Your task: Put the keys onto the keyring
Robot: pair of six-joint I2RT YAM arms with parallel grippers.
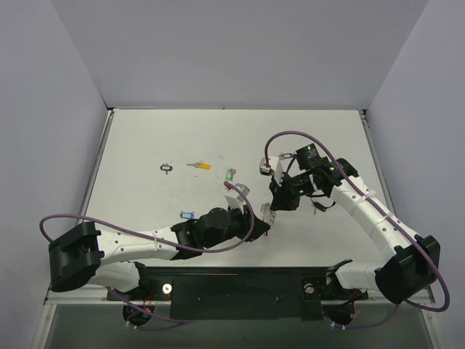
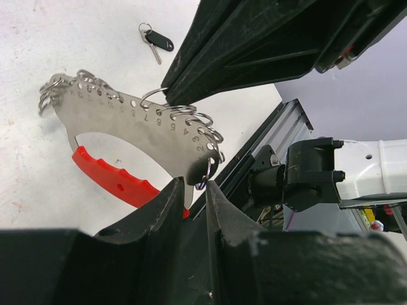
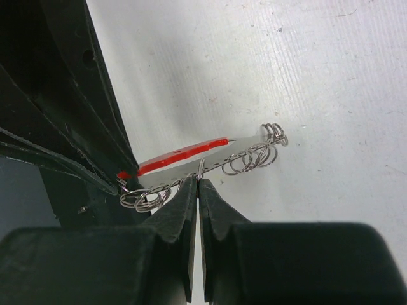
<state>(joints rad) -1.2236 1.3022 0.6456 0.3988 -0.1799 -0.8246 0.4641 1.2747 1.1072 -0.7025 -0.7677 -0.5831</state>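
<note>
The keyring (image 2: 140, 130) is a curved silver plate with a row of small rings and a red band (image 2: 108, 178), held above the table between both arms (image 1: 267, 212). My left gripper (image 2: 194, 185) has narrow jaws still slightly open around the plate's end and its last ring. My right gripper (image 3: 198, 181) is shut on one ring in the middle of the row, and the keyring (image 3: 210, 152) lies edge-on behind it. The keys lie loose on the table: black-tagged (image 1: 167, 168), yellow (image 1: 200, 166), green (image 1: 230, 174) and blue (image 1: 187, 215).
Another black-tagged key (image 2: 158, 41) lies on the table beyond the keyring. The right arm's link (image 2: 305, 171) and the table's metal edge rail (image 2: 267, 136) are close to my left gripper. White walls enclose the table on three sides.
</note>
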